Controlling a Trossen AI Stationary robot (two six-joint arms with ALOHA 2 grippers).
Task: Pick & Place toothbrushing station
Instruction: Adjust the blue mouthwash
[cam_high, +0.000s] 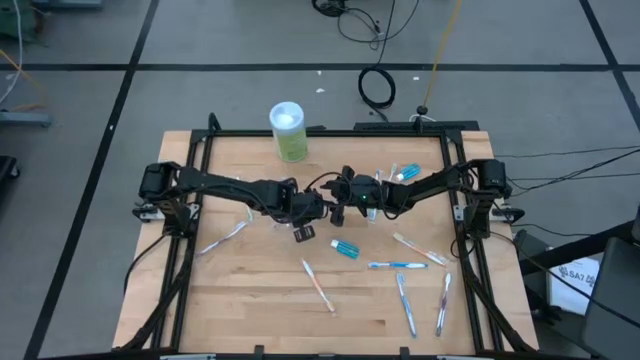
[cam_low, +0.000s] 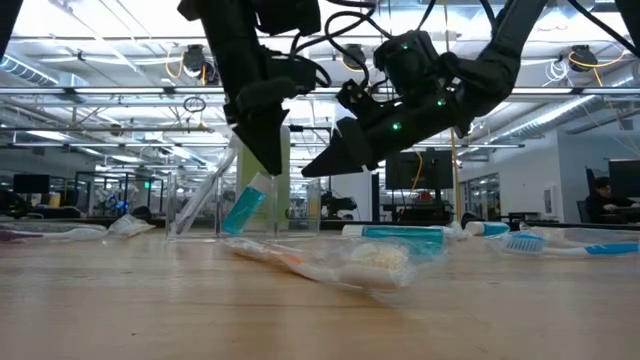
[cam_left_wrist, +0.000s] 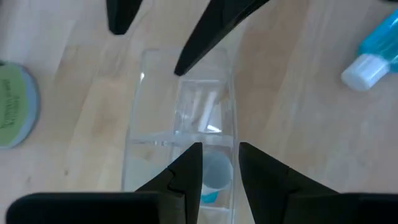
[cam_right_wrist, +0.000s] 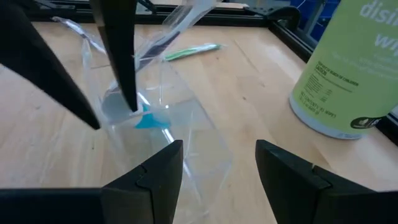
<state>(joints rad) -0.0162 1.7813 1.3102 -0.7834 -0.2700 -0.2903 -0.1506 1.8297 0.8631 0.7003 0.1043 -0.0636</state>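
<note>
High view: two dark arms reach inward over the tabletop (cam_high: 250, 310) and meet near its centre, just in front of the green container (cam_high: 287, 130), which takes no part in the job. The left tool (cam_high: 303, 226) points down into the clear cup (cam_left_wrist: 180, 130) beside it; its fingers stand a little apart, and in the left wrist view they seem to straddle the cup's wall, likely to steady it, though a firm pinch cannot be confirmed. A blue tube (cam_low: 245, 208) and a wrapped toothbrush (cam_low: 205, 200) already lean inside the cup. The right tool (cam_high: 348, 195), tilted steeply toward the cup, has its fingers about half open and carries nothing. It appears either to have delivered an item or to be free for the next. Other toothbrushes (cam_high: 318, 285) lie scattered across the near tabletop, one more tube (cam_high: 344, 247) close to the tools.
</note>
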